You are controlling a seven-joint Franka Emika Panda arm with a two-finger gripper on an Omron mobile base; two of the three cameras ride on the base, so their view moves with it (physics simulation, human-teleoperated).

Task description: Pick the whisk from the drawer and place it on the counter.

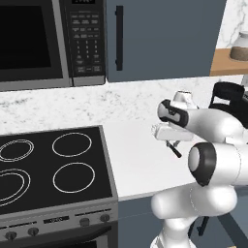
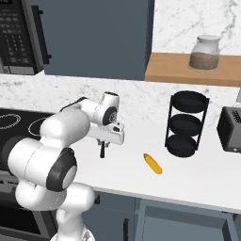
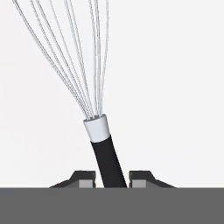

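My gripper [image 3: 111,177] is shut on the black handle of the whisk [image 3: 101,139]. Its silver wires fan away from the hand over the white counter [image 3: 175,87]. In the left base view the gripper [image 1: 170,142] hangs just above the counter [image 1: 135,164], right of the stovetop, and the dark handle [image 1: 174,150] pokes down from it. The right base view has the gripper [image 2: 104,142] with the whisk [image 2: 102,151] close over the counter [image 2: 197,181]. The drawer [image 2: 188,220] stands open below the counter's front edge.
A black stovetop [image 1: 48,167] lies left of the gripper. A yellow-orange oblong item [image 2: 152,163] lies on the counter to its right, then a black tiered rack [image 2: 187,123] and a toaster [image 2: 230,129]. A jar [image 2: 205,52] stands on a wooden shelf.
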